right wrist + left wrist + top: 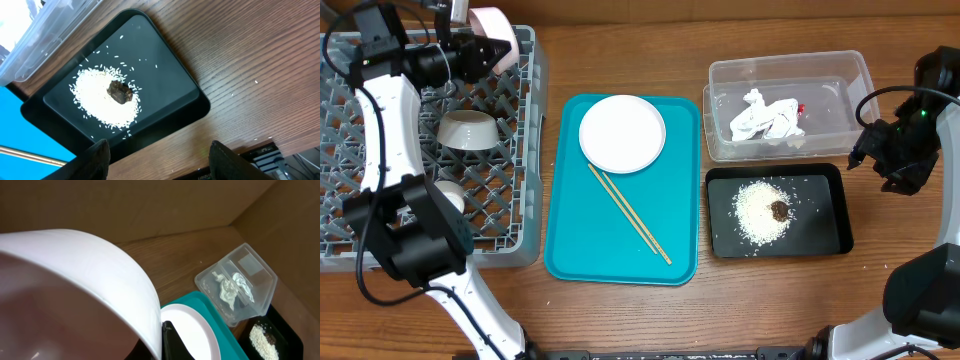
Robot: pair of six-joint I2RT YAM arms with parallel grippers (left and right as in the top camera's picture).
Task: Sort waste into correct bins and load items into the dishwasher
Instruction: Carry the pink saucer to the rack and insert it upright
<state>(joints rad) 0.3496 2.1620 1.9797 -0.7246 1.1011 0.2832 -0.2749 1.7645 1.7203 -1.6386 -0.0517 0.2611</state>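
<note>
Chopsticks (628,214) slant diagonally from plate (622,133) across teal tray (570,230).

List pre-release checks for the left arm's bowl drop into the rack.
1. Left gripper shut on small white-outside, pink-inside bowl: ok.
2. Bowl over grey plastic lattice dish rack: ok, near its far edge.
3. Bowl seated in rack: cannot tell.
4. Right gripper open, empty, away from rack: ok.
5. Round white plate and wooden chopsticks loaded: not ok, on teal tray.
</note>
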